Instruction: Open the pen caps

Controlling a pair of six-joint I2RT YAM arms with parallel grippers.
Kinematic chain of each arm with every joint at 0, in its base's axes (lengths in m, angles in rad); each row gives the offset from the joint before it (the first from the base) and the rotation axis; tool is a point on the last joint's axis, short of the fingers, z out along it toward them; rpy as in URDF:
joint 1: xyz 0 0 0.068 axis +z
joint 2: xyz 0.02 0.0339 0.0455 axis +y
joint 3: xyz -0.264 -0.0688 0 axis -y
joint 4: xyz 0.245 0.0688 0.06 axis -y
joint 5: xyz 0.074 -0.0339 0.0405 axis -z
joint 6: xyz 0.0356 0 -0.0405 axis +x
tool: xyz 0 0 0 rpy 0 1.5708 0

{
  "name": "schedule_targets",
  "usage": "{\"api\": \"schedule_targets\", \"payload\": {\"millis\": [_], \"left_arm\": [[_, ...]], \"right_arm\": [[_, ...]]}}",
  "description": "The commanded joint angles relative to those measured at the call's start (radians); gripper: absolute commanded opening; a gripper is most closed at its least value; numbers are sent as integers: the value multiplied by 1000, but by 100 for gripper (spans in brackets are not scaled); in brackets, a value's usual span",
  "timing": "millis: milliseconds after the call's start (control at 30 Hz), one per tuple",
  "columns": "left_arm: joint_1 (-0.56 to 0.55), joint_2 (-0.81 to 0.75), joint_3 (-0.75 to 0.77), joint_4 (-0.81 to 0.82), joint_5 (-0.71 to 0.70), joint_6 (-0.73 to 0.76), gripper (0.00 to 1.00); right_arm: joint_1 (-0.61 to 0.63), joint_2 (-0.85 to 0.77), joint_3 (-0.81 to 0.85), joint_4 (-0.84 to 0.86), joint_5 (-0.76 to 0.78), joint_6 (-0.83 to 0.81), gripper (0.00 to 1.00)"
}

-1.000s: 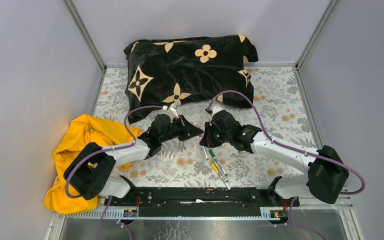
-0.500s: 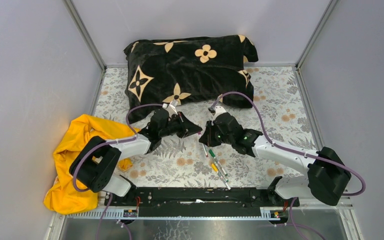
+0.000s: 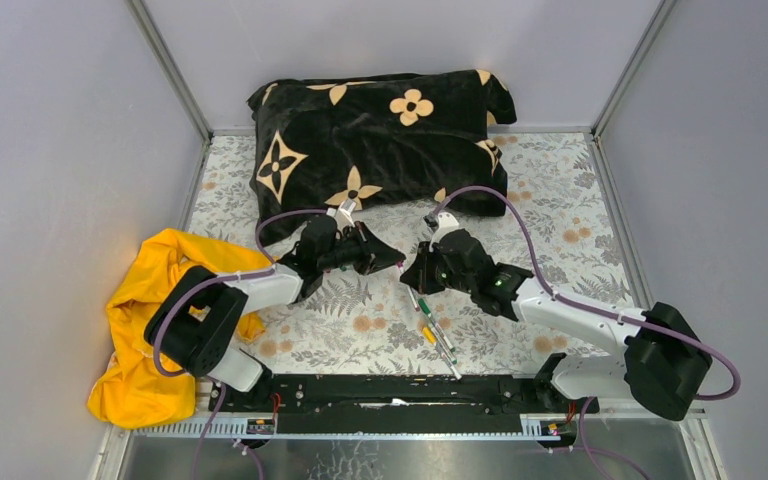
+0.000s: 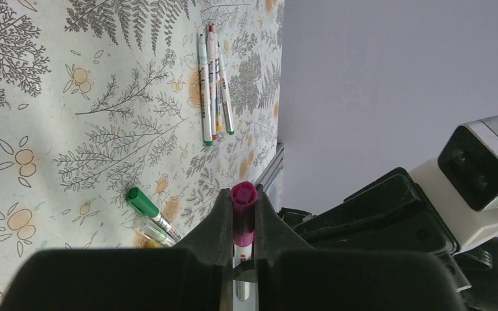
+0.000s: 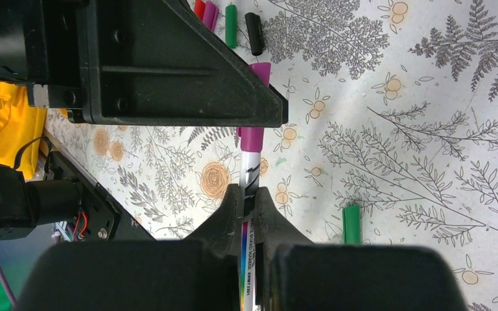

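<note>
My left gripper (image 4: 242, 197) is shut on the magenta pen cap (image 4: 244, 214). My right gripper (image 5: 246, 193) is shut on the same pen's whitish barrel (image 5: 250, 170). The magenta cap (image 5: 253, 137) sits on the barrel's end, between the left gripper's black fingers (image 5: 188, 78). The two grippers meet tip to tip above the table's middle, the left gripper (image 3: 392, 263) and the right gripper (image 3: 412, 278). A green-capped pen lies beside the right gripper. Loose red (image 5: 199, 8), magenta (image 5: 209, 13), green (image 5: 231, 26) and black (image 5: 254, 34) caps lie further off.
Several capped pens (image 3: 434, 330) lie on the floral cloth (image 3: 560, 220) near the front; they also show in the left wrist view (image 4: 211, 84), with a green-capped pen (image 4: 144, 204) closer. A black flowered pillow (image 3: 380, 130) is at the back. A yellow cloth (image 3: 160, 290) is at left.
Both grippers, still joined on the pen, have stayed nearly still. The left elbow has swung right and the right arm has stretched further out.
</note>
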Motion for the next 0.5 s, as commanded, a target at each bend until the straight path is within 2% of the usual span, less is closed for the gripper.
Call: {"api": "schedule_targets", "payload": {"millis": [0,233,467], "left_arm": [[89,15,9,87,-163,-37,0],[118,12,18,115,-151,-91,0],[142,13,61,74,-128,-74,0]], "right_arm": [[13,-49,-37,-109,-95,-5,0],[14,-64,-56,-102,-100,-4,0],[14,-67,-66,-112,-102,-7,0]]}}
